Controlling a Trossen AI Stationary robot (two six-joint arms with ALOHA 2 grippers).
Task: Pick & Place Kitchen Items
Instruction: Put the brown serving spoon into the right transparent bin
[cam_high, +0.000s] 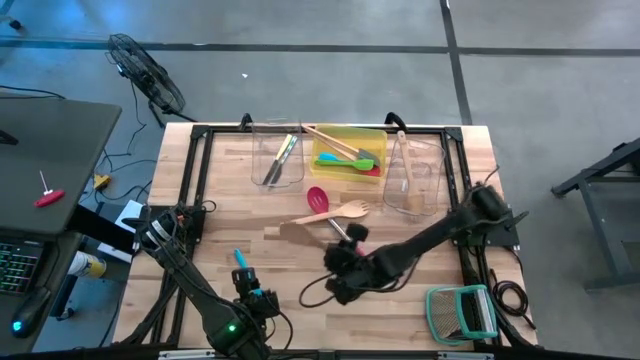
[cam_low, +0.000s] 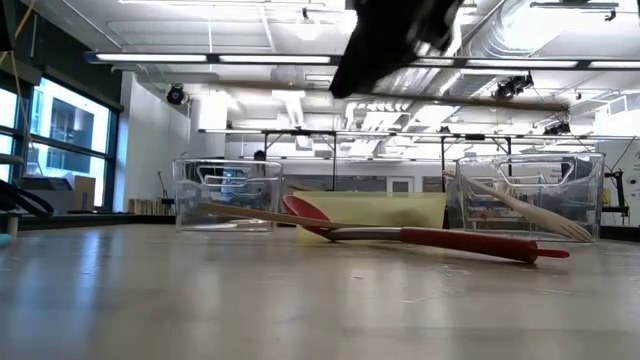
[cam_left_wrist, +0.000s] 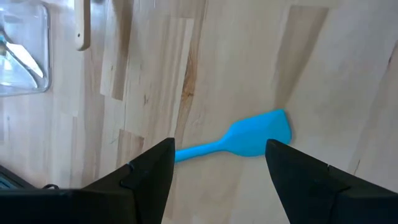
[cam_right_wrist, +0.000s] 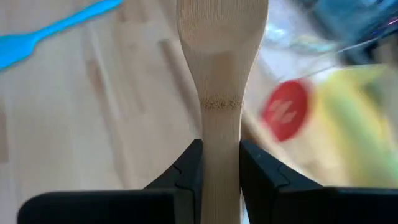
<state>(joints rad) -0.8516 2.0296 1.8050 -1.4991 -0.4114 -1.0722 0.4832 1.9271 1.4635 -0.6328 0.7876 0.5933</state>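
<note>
The wooden spoon sits pinched in the right gripper, lifted over mid-table – it should travel level to a clear bin; the left gripper, spread, hovers over the blue spatula

Both arms are dark, near-black, built of slim tubular links joined by chunky rounded joint housings. Left arm has a small green light glowing on a housing at about 7 o'clock on the table, with the blue spatula beside it. Right arm trails a thin black cable looping off it at 6 o'clock. Left gripper fingers are matte black, wedge-shaped, angular. Right gripper fingers are the same black, with stepped, moulded inner edges.
</note>
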